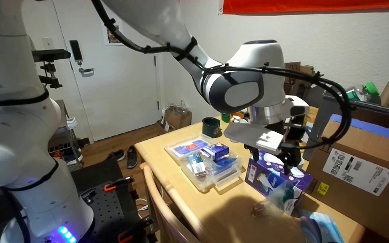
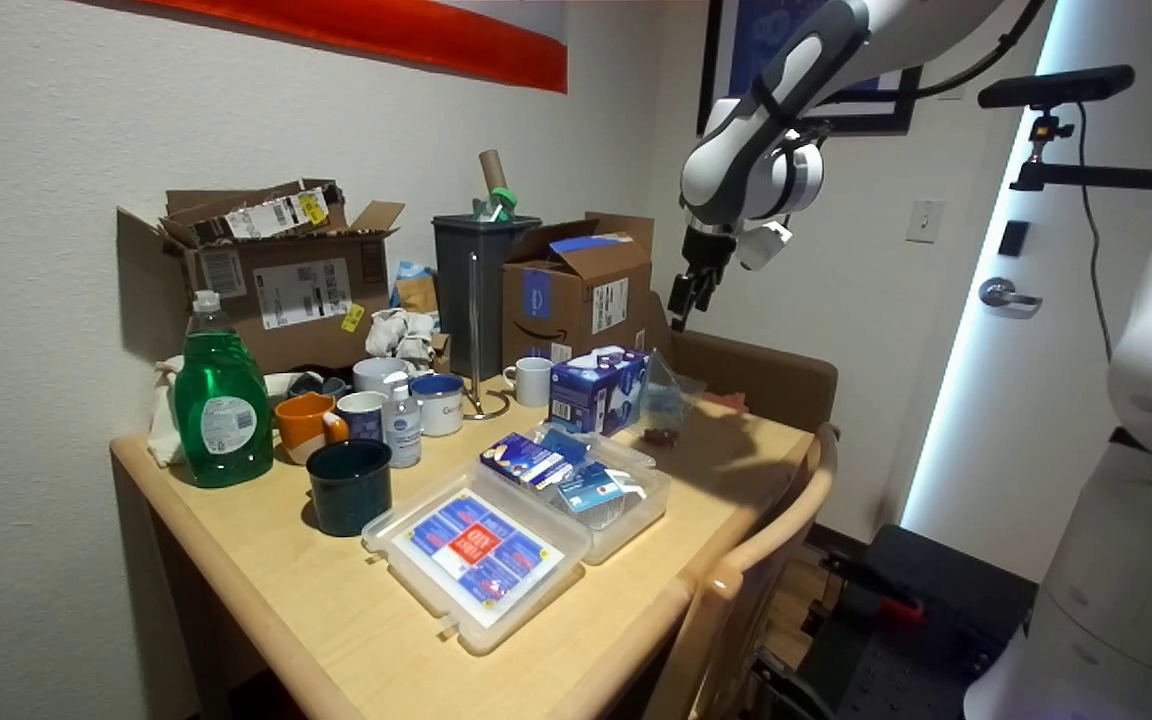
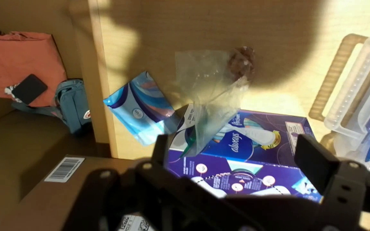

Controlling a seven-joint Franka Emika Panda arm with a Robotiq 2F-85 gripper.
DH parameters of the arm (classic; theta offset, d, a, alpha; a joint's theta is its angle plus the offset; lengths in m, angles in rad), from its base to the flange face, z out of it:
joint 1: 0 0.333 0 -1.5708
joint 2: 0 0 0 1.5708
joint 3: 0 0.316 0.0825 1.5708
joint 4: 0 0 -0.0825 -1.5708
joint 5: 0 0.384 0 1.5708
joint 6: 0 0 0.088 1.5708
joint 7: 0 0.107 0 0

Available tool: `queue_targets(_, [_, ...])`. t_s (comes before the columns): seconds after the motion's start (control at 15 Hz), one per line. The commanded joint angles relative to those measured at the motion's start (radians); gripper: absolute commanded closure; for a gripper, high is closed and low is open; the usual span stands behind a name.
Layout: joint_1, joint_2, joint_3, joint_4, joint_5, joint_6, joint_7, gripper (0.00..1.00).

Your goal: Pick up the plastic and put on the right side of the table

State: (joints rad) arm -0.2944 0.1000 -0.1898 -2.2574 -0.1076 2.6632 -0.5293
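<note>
The plastic, a clear bag with a reddish-brown bundle at one end, shows in both exterior views (image 1: 275, 199) (image 2: 666, 400) and the wrist view (image 3: 210, 83). It lies on the light-brown table (image 1: 167, 165) (image 2: 306, 610) (image 3: 281, 99), and its upright end leans against the purple Always box (image 1: 268, 175) (image 2: 596, 385) (image 3: 262, 134). My gripper (image 1: 271, 162) (image 2: 690, 308) (image 3: 234, 149) is open and empty, with its fingers wide apart. It hangs above the purple box, apart from the bag.
A blue packet (image 1: 319, 226) (image 3: 140, 107) lies near the table edge beside the bag. An open clear case (image 1: 198, 162) (image 2: 481, 555) stands beside the purple box. A large cardboard box (image 1: 353, 168) (image 2: 576, 290) stands behind it. Several mugs and a green soap bottle (image 2: 224, 400) stand farther along.
</note>
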Motion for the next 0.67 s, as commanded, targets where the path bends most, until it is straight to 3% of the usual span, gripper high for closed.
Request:
queue_targets(0.0, [0.019,-0.105,-0.004,-0.071,-0.013,-0.01,-0.025,0.0])
queue_targets(0.6, [0.076,-0.255,-0.012,-0.16,-0.037,-0.059,-0.009,0.0])
